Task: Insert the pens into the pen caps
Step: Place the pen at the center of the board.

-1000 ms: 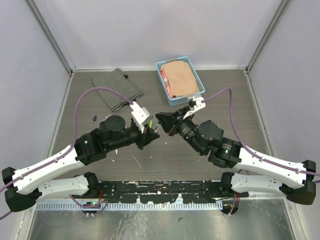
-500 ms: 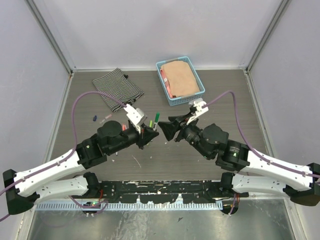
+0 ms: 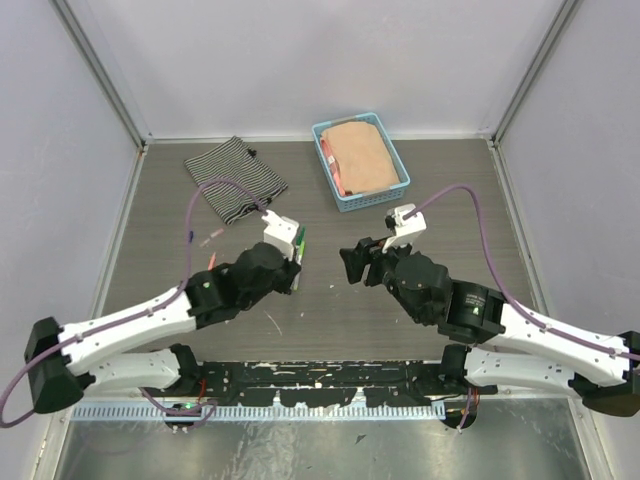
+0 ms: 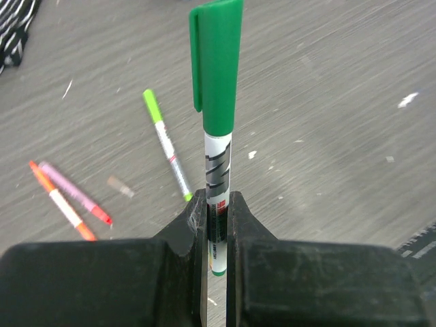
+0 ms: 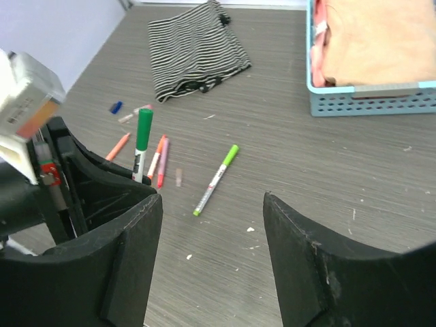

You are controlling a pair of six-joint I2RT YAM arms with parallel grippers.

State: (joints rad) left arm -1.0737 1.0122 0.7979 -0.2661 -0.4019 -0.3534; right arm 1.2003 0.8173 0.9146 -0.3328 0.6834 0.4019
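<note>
My left gripper [image 4: 216, 204] is shut on a white pen, held upright above the table. A green cap [image 4: 216, 61] sits on the pen's top end. In the top view this gripper [image 3: 296, 262] is left of centre. My right gripper [image 5: 212, 197] is open and empty, a short way to the right [image 3: 352, 262]. From it I see the held pen [image 5: 143, 143] at the left. On the table lie a lime-capped pen [image 5: 216, 178], an orange pen [image 5: 117, 146], a pink pen [image 5: 163, 160], a blue cap [image 5: 116, 107] and a pale cap [image 5: 178, 177].
A striped cloth [image 3: 235, 177] lies at the back left. A blue basket [image 3: 398, 160] holding tan fabric stands at the back centre. Most of the loose pens and caps lie left of my left gripper. Side walls close in the table.
My right gripper has opened and drawn back to the right, away from the green-capped pen. My left arm has swung a little, still holding that pen.
</note>
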